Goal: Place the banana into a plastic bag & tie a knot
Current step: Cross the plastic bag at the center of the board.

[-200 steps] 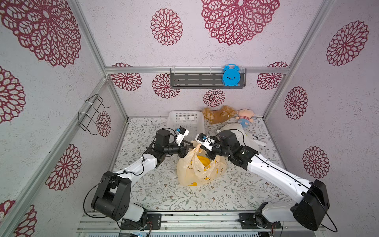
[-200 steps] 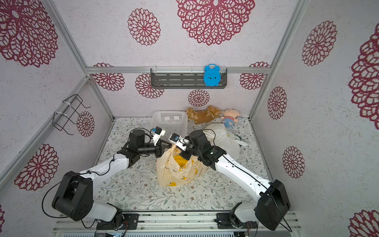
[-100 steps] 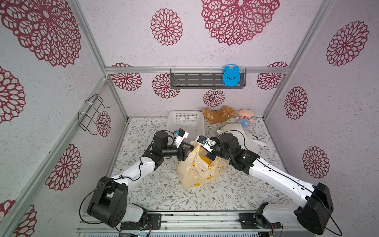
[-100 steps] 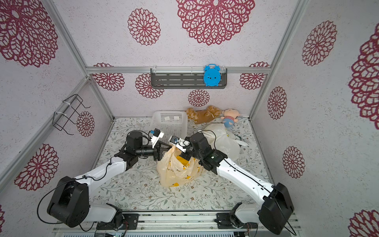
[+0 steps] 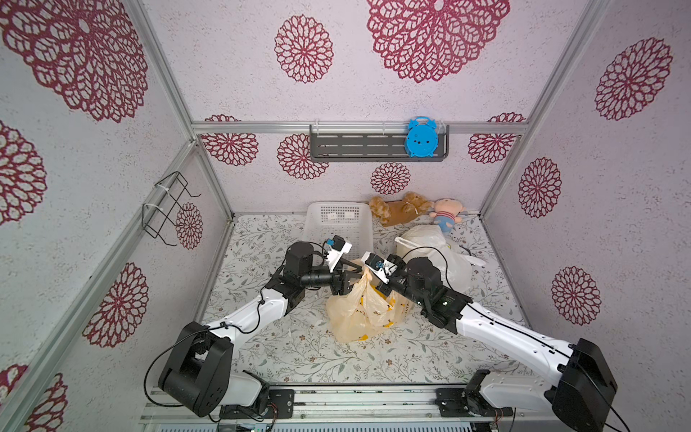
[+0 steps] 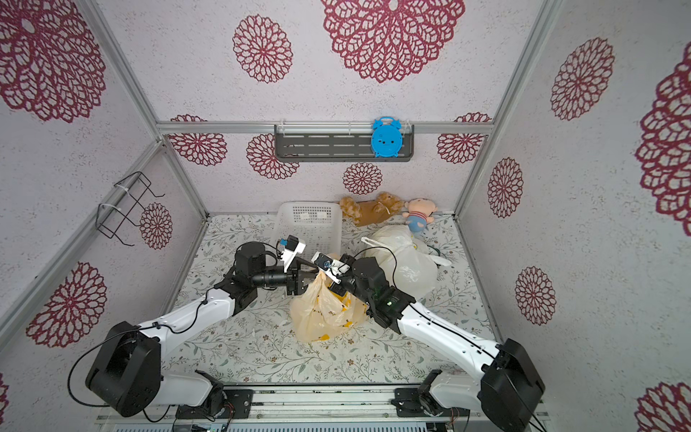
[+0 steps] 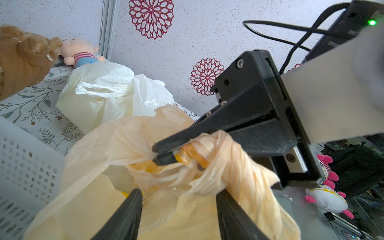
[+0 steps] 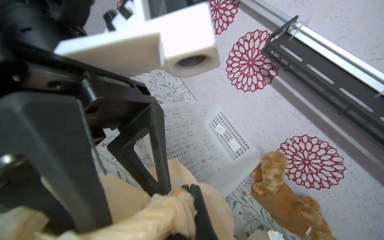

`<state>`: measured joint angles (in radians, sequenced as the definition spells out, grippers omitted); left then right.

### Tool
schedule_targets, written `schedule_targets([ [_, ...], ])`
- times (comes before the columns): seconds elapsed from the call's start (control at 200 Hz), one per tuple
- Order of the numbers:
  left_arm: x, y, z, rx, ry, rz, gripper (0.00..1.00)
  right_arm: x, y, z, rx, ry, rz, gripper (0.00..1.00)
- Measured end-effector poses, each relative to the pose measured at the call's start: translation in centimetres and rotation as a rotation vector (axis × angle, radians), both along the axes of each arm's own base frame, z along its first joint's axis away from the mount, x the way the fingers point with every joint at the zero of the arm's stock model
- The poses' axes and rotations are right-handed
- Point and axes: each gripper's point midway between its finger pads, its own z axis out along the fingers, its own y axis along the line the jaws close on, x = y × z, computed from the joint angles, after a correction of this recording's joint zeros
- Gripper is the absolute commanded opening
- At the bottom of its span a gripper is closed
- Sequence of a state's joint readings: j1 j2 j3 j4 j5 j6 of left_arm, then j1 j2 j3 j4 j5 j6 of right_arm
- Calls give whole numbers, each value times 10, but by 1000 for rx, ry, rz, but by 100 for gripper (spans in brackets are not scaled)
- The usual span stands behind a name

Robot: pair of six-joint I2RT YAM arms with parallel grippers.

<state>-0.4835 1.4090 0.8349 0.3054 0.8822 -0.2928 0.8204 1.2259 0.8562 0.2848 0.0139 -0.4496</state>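
Observation:
A pale orange plastic bag [image 5: 359, 318] [image 6: 321, 318] stands in the middle of the floral mat. Its top is twisted into a rope [image 7: 218, 158] [image 8: 166, 212]. My right gripper [image 5: 368, 276] [image 7: 159, 154] [image 8: 188, 188] is shut on that twisted top. My left gripper [image 5: 351, 280] [image 7: 177, 193] is open, with its fingers [image 8: 160, 166] on either side of the bag's neck just under the right gripper's tips. Yellow patches [image 6: 338, 298] show through the film; I cannot tell the banana from the bag's print.
A white perforated basket [image 5: 338, 224] stands just behind the grippers. A white plastic bag [image 5: 433, 247] lies behind the right arm. A teddy bear [image 5: 400, 209] and a doll [image 5: 447, 215] lie along the back wall, under a shelf with a blue clock [image 5: 420, 136].
The left gripper has shifted slightly, and the bag's neck has hardly moved. The right gripper stays shut on the twisted top and the left stays open.

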Motion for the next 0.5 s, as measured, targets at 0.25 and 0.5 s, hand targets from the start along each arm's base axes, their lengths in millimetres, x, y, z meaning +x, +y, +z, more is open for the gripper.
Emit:
schedule_targets([
  [0.25, -1, -7, -5, -18, -14, 42, 61, 2, -3, 13, 173, -17, -27, 0],
  [0.5, 3, -7, -17, -47, -21, 133, 62, 4, -11, 27, 386, 30, -3, 0],
])
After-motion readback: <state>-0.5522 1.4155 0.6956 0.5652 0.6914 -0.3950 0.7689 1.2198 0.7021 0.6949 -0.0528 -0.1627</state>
